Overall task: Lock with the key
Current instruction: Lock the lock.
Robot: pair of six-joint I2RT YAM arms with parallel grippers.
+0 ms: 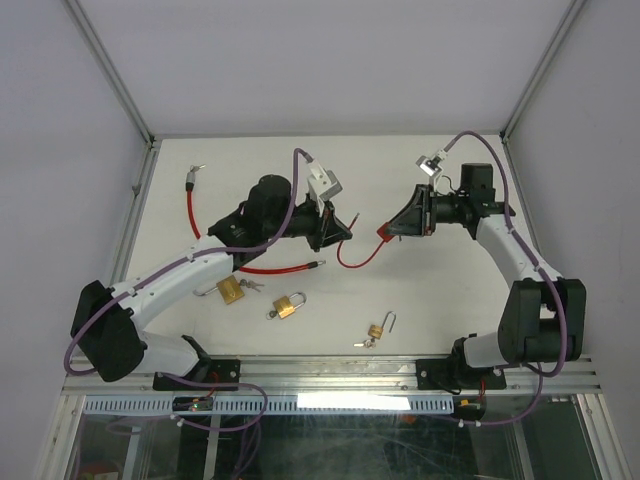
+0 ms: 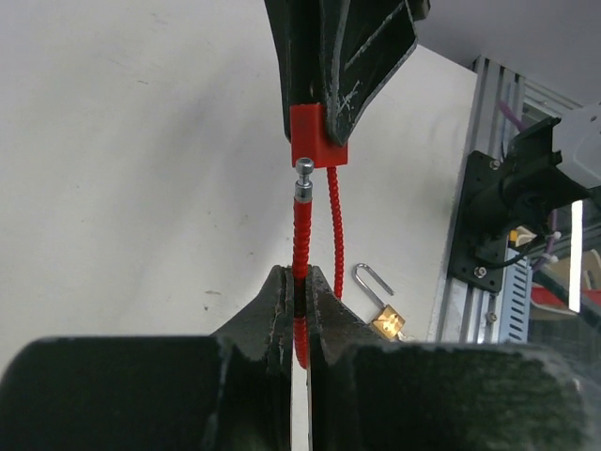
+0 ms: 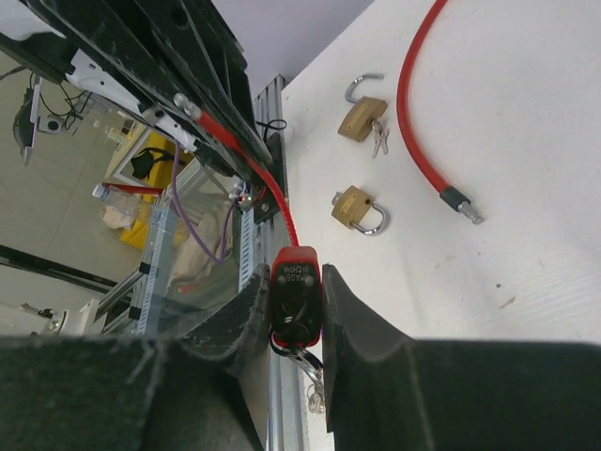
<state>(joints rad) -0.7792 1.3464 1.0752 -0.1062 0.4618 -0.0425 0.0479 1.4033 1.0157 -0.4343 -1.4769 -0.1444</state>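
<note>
Left gripper [image 2: 300, 282] clamps thin red ribbed cable [image 2: 301, 235], right gripper [image 3: 294, 278] clamps red plastic lock body [image 3: 297, 287]. Steel ball tip [image 2: 304, 172] at body's 7 o'clock: align axially, ease in.

Across the table's [image 1: 440, 300] front lie left padlock [image 1: 231, 291], middle padlock [image 1: 290, 306], right padlock [image 1: 377, 329]; behind them a long cable [image 1: 188, 212] loops at left, the cable lock [image 1: 346, 262] mid-table.
</note>
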